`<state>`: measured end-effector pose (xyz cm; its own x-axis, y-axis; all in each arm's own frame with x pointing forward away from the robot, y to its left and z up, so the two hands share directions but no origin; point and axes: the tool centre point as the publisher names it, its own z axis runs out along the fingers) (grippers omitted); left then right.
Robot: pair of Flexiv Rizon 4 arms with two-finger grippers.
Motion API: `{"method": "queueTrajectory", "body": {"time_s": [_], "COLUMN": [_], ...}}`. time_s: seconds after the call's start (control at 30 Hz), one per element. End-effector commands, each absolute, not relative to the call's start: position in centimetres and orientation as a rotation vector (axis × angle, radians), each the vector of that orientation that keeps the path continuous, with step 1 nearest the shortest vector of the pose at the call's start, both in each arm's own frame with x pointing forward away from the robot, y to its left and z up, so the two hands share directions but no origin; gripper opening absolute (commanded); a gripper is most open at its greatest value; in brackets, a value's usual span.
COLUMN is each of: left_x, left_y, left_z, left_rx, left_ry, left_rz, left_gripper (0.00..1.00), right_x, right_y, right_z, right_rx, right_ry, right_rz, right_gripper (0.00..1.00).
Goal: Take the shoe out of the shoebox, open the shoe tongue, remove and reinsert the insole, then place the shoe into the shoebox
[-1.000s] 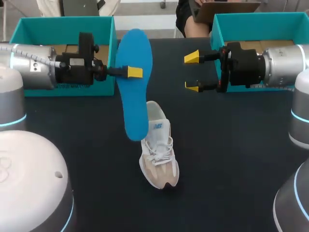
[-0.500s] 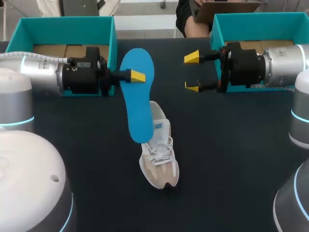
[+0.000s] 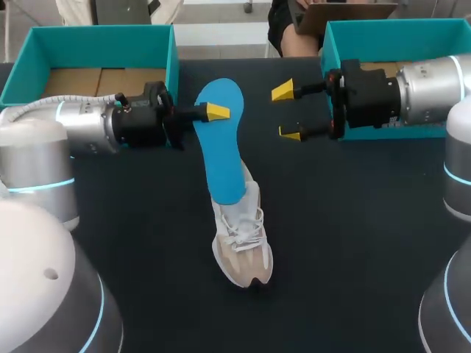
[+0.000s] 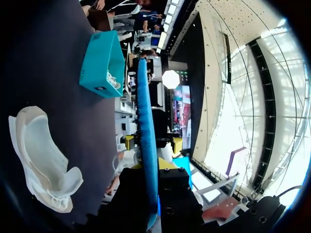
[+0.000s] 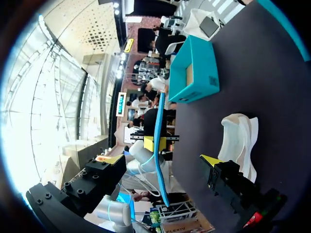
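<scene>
A blue insole [image 3: 223, 140] hangs tilted above the table, my left gripper [image 3: 215, 112] shut on its upper part. Its lower end overlaps the heel opening of the white and beige shoe [image 3: 243, 246], which stands upright mid-table; whether it touches the shoe is unclear. In the left wrist view the insole [image 4: 146, 126] runs edge-on out from between the fingers, with the shoe [image 4: 41, 155] lying beside it. My right gripper [image 3: 285, 112] stands open and empty to the right of the insole. Its wrist view shows the insole [image 5: 158, 141] ahead and the shoe [image 5: 238, 138] beside its lower finger.
Two teal shoeboxes stand at the back: one at the left [image 3: 96, 33] behind my left arm, one at the right [image 3: 390, 28] behind my right arm. Dark table surface surrounds the shoe on all sides.
My left arm has carried the insole rightward and down, so its lower end now lies over the shoe's heel opening. The right gripper has shifted slightly left, staying open.
</scene>
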<state>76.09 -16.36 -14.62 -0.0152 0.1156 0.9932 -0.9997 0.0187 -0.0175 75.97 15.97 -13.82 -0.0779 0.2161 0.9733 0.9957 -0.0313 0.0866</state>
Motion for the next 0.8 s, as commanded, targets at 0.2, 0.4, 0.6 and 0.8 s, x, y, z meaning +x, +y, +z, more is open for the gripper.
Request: {"method": "queueTrajectory", "body": {"time_s": [0.2,0.4,0.6,0.8], "left_x": [76.9,76.9,76.9,76.9], "left_y": [-17.1,-17.0,-17.0,-17.0], "left_z": [-15.1,-15.1,-15.1,-15.1], "left_rx": [1.107,1.133,1.133,1.133], "left_ry": [-1.150,-1.139,-1.139,-1.139], "left_rz": [1.249,1.234,1.234,1.234], "left_gripper": [0.00,0.00,0.00,0.00], "right_x": [74.4,74.1,74.1,74.1], "right_y": [18.7,19.2,19.2,19.4], "right_z": [-11.7,-11.4,-11.4,-10.6], "right_rx": [-1.438,-1.542,-1.542,-1.609], "right_ry": [-1.600,-1.605,-1.605,-1.694], "right_rz": [-1.048,-0.987,-0.987,-0.974], "right_gripper": [1.00,1.00,1.00,1.00]}}
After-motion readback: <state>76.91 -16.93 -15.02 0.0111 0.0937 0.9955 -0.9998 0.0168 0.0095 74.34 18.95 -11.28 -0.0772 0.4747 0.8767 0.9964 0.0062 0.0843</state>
